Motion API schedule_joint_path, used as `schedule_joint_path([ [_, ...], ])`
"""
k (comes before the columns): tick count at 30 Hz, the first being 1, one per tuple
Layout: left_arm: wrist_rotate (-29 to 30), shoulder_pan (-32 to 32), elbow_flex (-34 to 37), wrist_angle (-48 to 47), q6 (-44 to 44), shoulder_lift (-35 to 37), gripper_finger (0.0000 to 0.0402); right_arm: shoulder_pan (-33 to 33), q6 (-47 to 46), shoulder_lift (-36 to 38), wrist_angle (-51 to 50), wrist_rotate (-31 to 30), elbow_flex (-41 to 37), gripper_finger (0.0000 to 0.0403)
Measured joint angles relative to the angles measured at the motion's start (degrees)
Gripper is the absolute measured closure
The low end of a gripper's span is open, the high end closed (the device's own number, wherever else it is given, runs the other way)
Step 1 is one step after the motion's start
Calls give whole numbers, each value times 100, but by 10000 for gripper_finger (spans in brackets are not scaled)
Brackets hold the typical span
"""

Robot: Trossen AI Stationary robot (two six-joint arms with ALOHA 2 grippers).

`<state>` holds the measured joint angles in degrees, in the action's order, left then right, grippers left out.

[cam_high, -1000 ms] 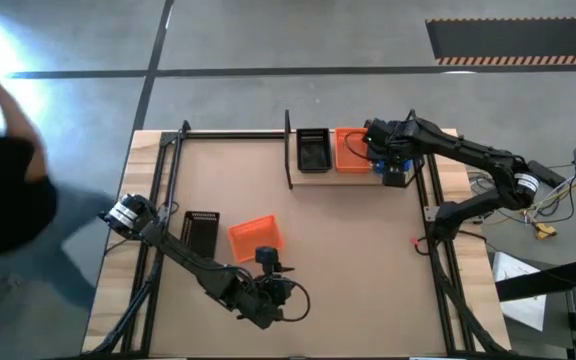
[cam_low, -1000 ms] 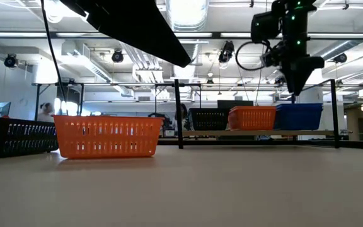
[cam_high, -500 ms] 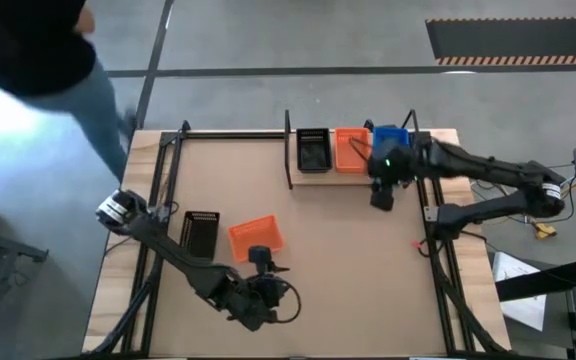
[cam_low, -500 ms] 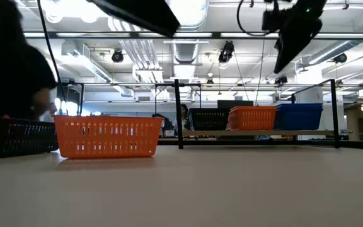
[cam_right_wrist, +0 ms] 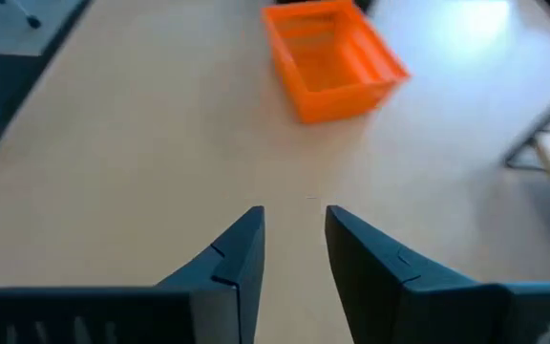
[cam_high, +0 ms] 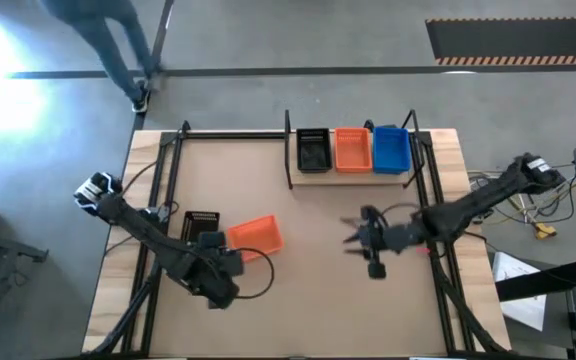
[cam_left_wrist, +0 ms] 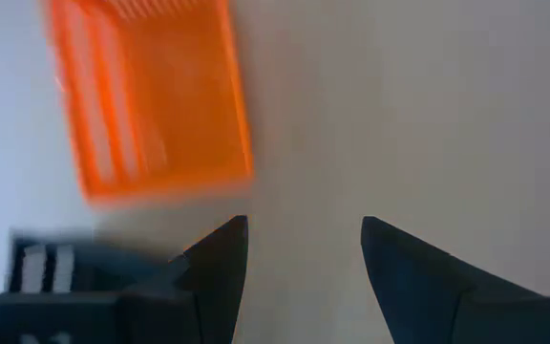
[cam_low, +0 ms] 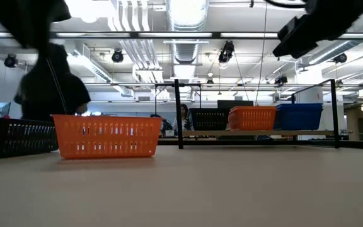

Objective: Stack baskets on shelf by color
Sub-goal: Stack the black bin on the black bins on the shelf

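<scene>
High view: three baskets fill the shelf [cam_high: 313, 171]; both arms hover over the tabletop [cam_high: 318, 290].
Left gripper [cam_left_wrist: 304, 250] and right gripper [cam_right_wrist: 294, 239], jaws spread and empty, face the loose orange basket [cam_high: 256, 236]; grip one long wall squarely, keeping clear of the neighbouring black basket [cam_high: 200, 232].

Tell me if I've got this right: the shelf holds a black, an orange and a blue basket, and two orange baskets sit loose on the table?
Not quite. The shelf row is right, but the high view shows one loose orange basket beside a black basket on the table.
</scene>
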<state>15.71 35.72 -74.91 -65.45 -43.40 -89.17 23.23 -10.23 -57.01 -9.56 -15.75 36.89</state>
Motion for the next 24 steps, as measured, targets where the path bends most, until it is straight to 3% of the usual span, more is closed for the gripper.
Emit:
schedule_joint_path([
  [2,-464,68,0,-498,228,70,213,385,-39,-247,528,-319,-165,300],
  [6,-571,208,65,-1288,894,114,223,964,-41,-811,1355,-950,-323,300],
  [9,-632,239,321,-1506,912,127,228,1217,-38,-1233,1903,-1139,-344,300],
  [13,-1047,188,988,-1401,765,324,229,1420,-34,-1709,2537,-1137,-344,300],
  [24,-1095,97,2675,309,525,915,239,1877,-285,-2229,3313,-1145,-346,300],
])
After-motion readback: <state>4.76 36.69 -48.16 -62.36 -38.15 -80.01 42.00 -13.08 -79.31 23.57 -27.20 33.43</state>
